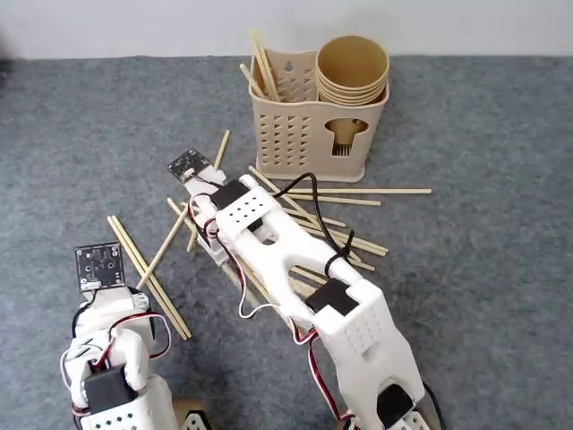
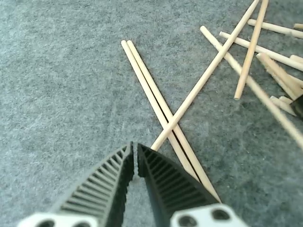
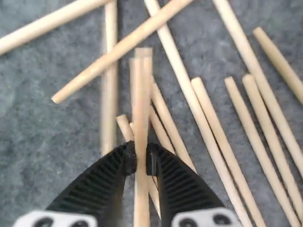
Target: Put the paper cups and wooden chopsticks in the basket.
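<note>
Wooden chopsticks [image 1: 149, 278] lie nearest the arms as a pale round pair, side by side on the grey felt-like table cover [image 1: 492, 287], beside the white left arm [image 1: 112, 358] at the near edge. In that arm's wrist view the left gripper [image 2: 134, 147] has its black ribbed fingers [image 2: 161, 175] pressed together with nothing between them. Its tip is just beside the pair and beside the near end of a single crossing stick [image 2: 208, 75] that lies over the pair. Further out, the white right arm [image 1: 295, 260] stretches across the middle of the table, over a loose scatter of more sticks [image 1: 376, 191] lying at many angles, some overlapping. The right gripper [image 3: 140, 155] is clamped narrowly on a held chopstick [image 3: 141, 94], which runs straight out between the fingers above the sticks on the cover; whether it is one stick or two pressed together cannot be told. At the far side stands a beige perforated plastic basket [image 1: 295, 134] with two compartments. The compartment on the left arm's side holds several upright chopsticks [image 1: 262, 63] leaning against its wall, and the compartment on the right arm's side holds a nested stack of tan paper cups [image 1: 354, 67], their rims above the basket's edge
</note>
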Robot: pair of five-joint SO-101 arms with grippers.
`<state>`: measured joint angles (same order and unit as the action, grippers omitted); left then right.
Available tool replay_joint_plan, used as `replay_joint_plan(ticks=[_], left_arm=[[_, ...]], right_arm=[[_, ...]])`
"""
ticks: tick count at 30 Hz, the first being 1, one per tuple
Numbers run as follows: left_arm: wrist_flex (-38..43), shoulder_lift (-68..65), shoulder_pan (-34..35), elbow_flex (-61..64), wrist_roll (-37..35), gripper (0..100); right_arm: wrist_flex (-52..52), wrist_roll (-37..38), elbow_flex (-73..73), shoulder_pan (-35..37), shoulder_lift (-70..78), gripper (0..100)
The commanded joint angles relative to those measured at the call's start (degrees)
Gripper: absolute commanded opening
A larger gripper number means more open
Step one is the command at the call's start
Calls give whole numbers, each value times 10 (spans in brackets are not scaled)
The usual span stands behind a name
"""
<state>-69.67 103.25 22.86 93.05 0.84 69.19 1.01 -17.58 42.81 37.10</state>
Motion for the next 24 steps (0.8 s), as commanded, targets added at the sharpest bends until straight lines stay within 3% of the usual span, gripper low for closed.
replay_joint_plan(ticks=[1,16,24], left_arm=[[14,10,0,-1,6,13],[14,10,0,-1,6,13],[14,10,0,-1,6,13]], right_arm=[[-7,-2,-12,-2,-16,8],[62,35,-12,-59,-247,8],[9,70,-16,-75,-400,8]])
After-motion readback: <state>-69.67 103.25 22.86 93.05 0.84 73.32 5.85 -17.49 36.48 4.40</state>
